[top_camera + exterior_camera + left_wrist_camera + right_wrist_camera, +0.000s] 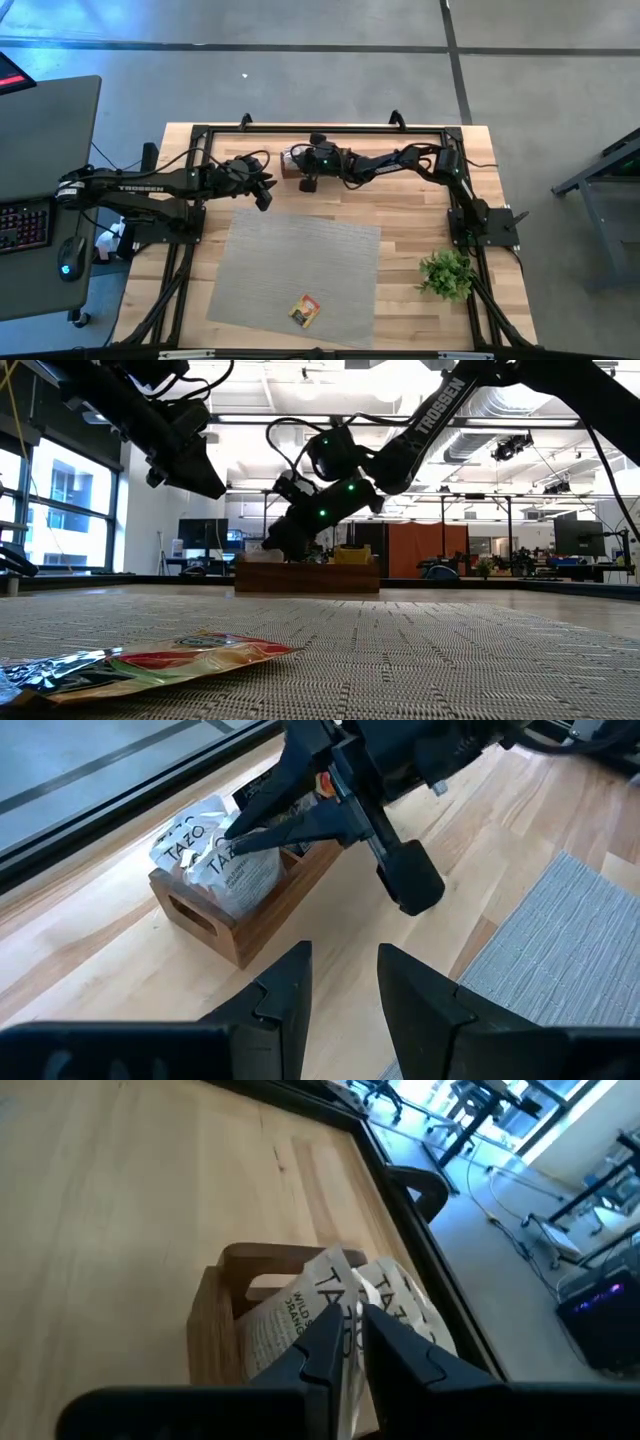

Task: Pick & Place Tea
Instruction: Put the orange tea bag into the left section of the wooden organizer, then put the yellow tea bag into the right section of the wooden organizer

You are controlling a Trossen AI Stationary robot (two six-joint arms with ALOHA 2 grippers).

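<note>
High view first: a light wooden slatted table (420, 215) carries a grey woven mat (290, 270), and at the table's far edge stands a small brown wooden box (240, 920) packed with upright white tea sachets printed TAZO (225, 860). The right arm reaches across from its base on the right side of the table, and the right gripper (235, 842) is down at this box. In the left wrist view its two dark fingers come to a point among the tops of the white sachets, touching them. In the right wrist view the fingertips stand narrowly apart with a sachet edge between them (a light pinch or merely a loose straddle, I cannot tell which), so whether a sachet is truly held stays unclear.

One more piece of tea lies apart from the box: a flat orange and yellow sachet (306, 311) resting on the mat near the table's front edge, well apart from both arms. The low view shows it lying flat in the foreground, with a crinkled shiny wrapper edge beside it.

The left gripper (340, 982) hangs above the bare wood between the box and the mat's corner, its fingers spread with a clear gap and nothing in them.

A small green plant (447, 272) sits on the table's right side, beside the mat.
</note>
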